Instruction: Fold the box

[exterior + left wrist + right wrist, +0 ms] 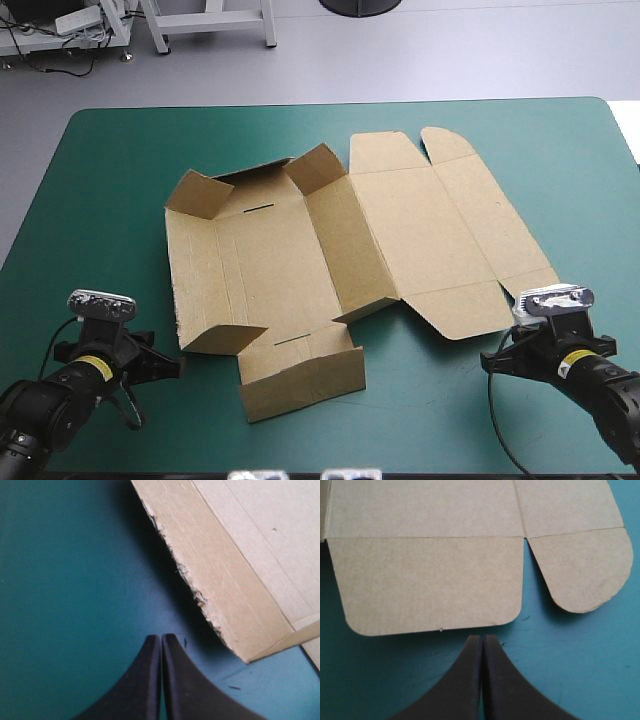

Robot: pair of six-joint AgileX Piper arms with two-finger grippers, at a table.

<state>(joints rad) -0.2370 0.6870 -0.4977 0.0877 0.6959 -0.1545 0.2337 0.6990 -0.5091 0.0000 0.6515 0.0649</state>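
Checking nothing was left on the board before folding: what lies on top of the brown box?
Nothing: the box shows only bare board, with some flaps raised. The left claw and right claw are shut, short of its edges. Whatever lies beneath the sheet is hidden.

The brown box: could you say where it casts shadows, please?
Left wrist view: dark band on the teal-green cover along the brown board box's ragged raised edge; right wrist view: thin rim under its rounded flaps; high view: slight, by raised flaps.

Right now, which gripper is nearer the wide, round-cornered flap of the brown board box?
Right. The right gripper, shut, points at that flap, at its edge, not touching; the left gripper, shut, is at the box's opposite near corner.
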